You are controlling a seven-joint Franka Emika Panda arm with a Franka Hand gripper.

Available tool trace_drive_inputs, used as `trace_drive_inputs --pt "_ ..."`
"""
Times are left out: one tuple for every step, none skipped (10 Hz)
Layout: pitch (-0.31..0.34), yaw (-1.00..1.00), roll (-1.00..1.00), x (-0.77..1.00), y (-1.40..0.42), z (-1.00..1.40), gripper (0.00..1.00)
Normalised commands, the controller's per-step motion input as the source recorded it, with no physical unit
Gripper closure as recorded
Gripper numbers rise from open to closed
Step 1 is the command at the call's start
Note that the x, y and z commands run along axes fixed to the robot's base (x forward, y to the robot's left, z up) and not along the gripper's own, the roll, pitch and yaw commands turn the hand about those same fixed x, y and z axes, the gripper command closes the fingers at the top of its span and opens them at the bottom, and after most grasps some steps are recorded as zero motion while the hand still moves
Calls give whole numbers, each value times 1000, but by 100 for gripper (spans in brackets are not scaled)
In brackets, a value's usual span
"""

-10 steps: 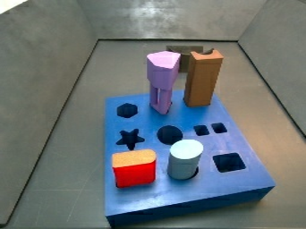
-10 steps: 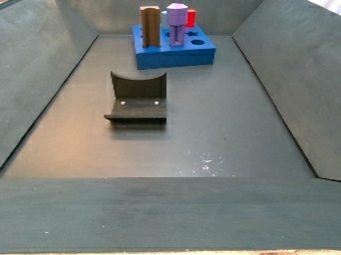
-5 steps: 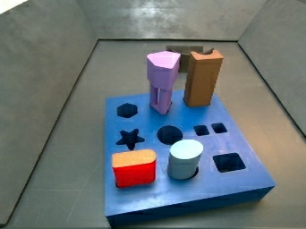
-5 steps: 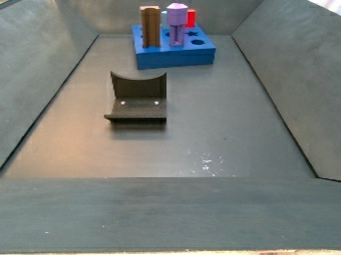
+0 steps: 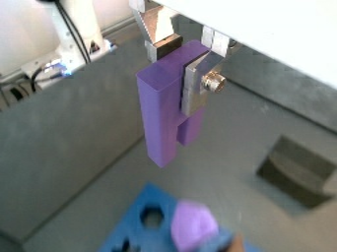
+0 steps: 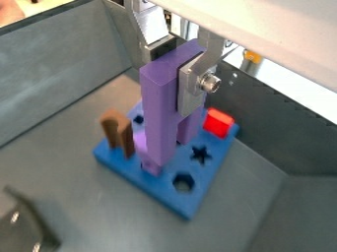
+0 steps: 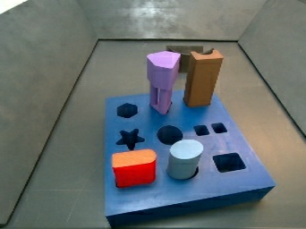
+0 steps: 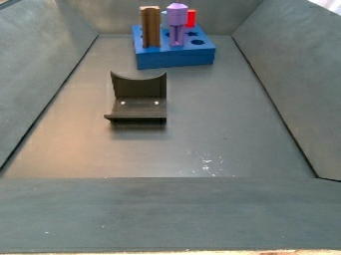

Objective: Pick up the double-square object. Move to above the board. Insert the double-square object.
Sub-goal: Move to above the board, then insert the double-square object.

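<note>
While your claw [image 5: 191,74] hangs high over the bin floor, out of both side views, it is clamped on the double-square object [image 5: 168,103], silver fingers [image 6: 194,81] pressing its upper part. You see the lilac bar's long axis running straight down from the claw, free end pointing at the board [image 6: 171,177] in a wrist view. The fixture [image 8: 136,98] stands apart.
</note>
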Motion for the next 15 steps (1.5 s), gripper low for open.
trace_drive_inputs --pt "56 10 73 486 -403 -142 100" --pt "43 11 65 341 -290 -89 100" --pt "31 11 58 186 -178 -38 100" --pt "0 -29 0 0 0 0 100" --pt "0 -134 0 183 -20 0 100" --pt "0 -543 0 411 -123 -46 100" --pt "-17 -637 0 391 -137 -83 100" --pt "-20 -597 0 446 -149 -106 100" --pt "0 -663 0 383 -149 -151 100" --pt "0 -714 0 326 -149 -180 100" --pt "0 -729 3 314 -149 -200 100" --pt "0 -714 11 329 -149 -214 100" --pt "0 -714 43 326 -151 -240 100" --pt "0 -754 54 289 -140 -266 100" --pt "0 -757 69 286 -146 -271 100"
